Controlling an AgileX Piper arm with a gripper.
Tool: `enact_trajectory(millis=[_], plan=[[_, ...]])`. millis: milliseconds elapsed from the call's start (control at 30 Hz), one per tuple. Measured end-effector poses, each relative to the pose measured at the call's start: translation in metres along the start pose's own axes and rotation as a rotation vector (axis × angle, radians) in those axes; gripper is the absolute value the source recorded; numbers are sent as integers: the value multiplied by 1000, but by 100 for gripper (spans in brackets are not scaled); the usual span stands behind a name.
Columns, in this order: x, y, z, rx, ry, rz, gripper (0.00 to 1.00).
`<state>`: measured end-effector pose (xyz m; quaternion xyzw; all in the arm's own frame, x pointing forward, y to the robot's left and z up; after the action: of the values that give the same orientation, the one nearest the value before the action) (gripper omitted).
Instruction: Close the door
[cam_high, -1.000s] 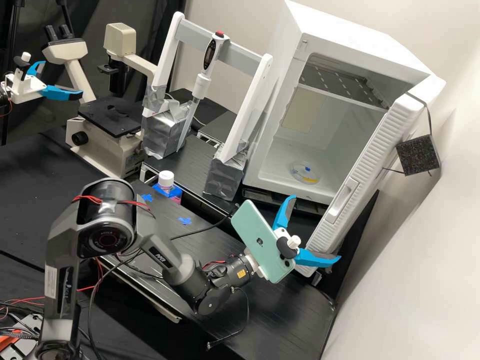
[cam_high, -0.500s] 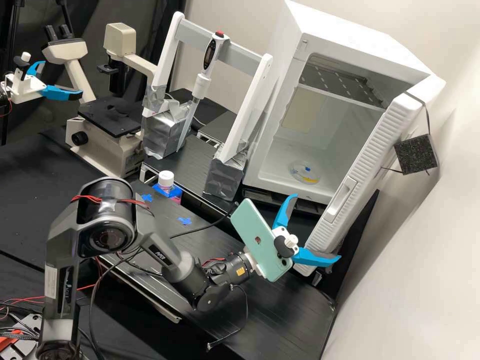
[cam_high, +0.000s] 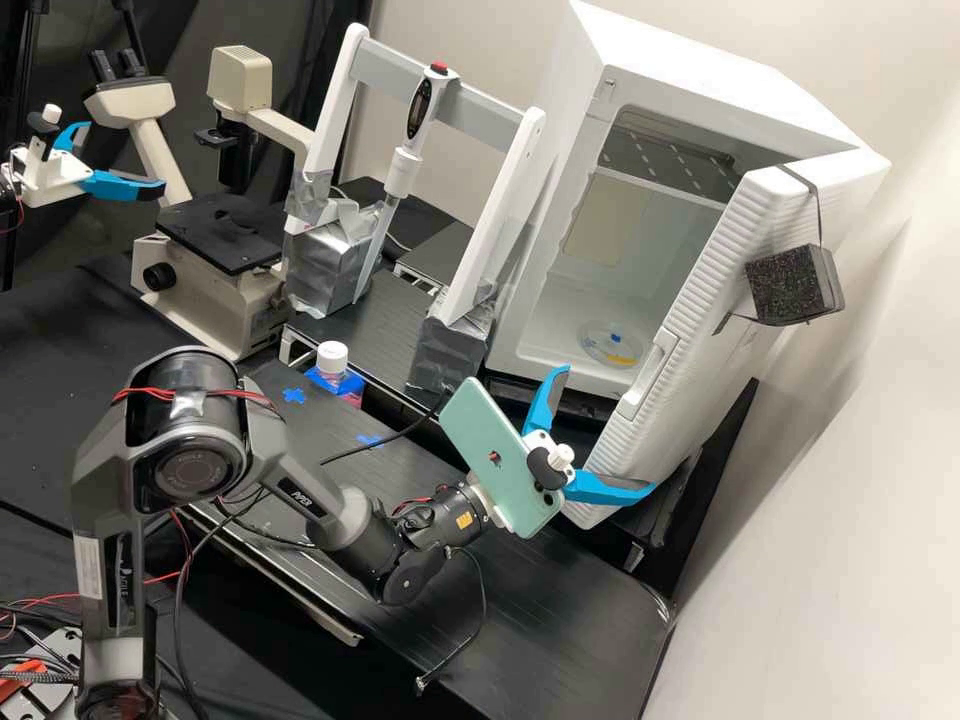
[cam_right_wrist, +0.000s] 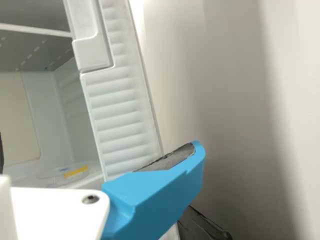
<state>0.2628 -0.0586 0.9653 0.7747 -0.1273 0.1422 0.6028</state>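
Observation:
The white gripper (cam_high: 608, 431) stands open at the door's lower free corner, its two blue fingers spread wide with nothing held between them. One finger overlaps the door's bottom end in the high view; whether it presses on it I cannot tell. The white incubator door (cam_high: 712, 300) hangs partly open, leaving the incubator (cam_high: 700, 62) interior in sight. From the wrist, the gripper (cam_right_wrist: 99, 146) has its blue finger (cam_right_wrist: 157, 192) against the ribbed door edge (cam_right_wrist: 120, 117), below the recessed handle (cam_right_wrist: 90, 47). A clear dish (cam_high: 612, 345) lies inside on the incubator floor.
A black block (cam_high: 792, 284) hangs by a strap on the door's outer side, near the wall (cam_high: 850, 480). Left of the incubator stand a white frame with a pipette (cam_high: 403, 165), a capped bottle (cam_high: 333, 370) and a microscope (cam_high: 220, 235).
The door has swung partway toward the incubator, its free edge shifting left in the high view. My gripper has moved left with it, fingers still spread. The hanging block has shifted left too.

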Motion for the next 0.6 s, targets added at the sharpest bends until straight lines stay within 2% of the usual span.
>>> enact_trajectory(millis=[67, 200, 300, 367, 433, 600], plan=[[-1, -2, -1, 13, -2, 9, 100], [-6, -10, -11, 6, 13, -30, 100], [-14, -19, -23, -30, 51, -103, 100], [-23, -25, -35, -67, 106, -161, 100], [-32, -29, -45, -89, 151, -191, 100], [-42, -29, -59, -99, 209, -187, 100]])
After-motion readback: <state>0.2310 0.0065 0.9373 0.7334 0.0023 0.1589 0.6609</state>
